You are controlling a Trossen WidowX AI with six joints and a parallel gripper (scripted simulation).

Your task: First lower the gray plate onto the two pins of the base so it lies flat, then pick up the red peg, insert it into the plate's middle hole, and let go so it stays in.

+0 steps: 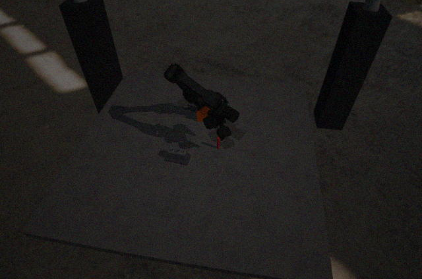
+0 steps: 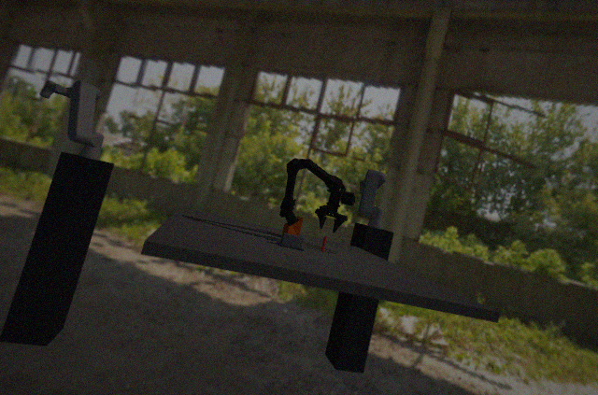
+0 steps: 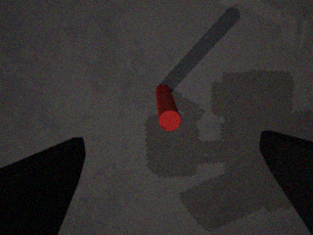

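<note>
The red peg (image 1: 217, 142) (image 2: 323, 243) (image 3: 167, 108) stands upright on the table (image 1: 170, 208) (image 2: 232, 250). My gripper (image 1: 223, 132) (image 2: 331, 223) (image 3: 173, 143) hangs open and empty right above it, fingers spread wide to either side in the wrist view. The gray plate (image 1: 176, 154) (image 2: 291, 241) lies on the base (image 1: 175, 160) to the left of the peg, on the table. It looks flat, but the dim light hides the pins.
The arm's orange-marked base (image 1: 203, 113) (image 2: 292, 226) stands behind the plate. Two dark pillars (image 1: 91, 47) (image 1: 351, 64) with camera mounts flank the table.
</note>
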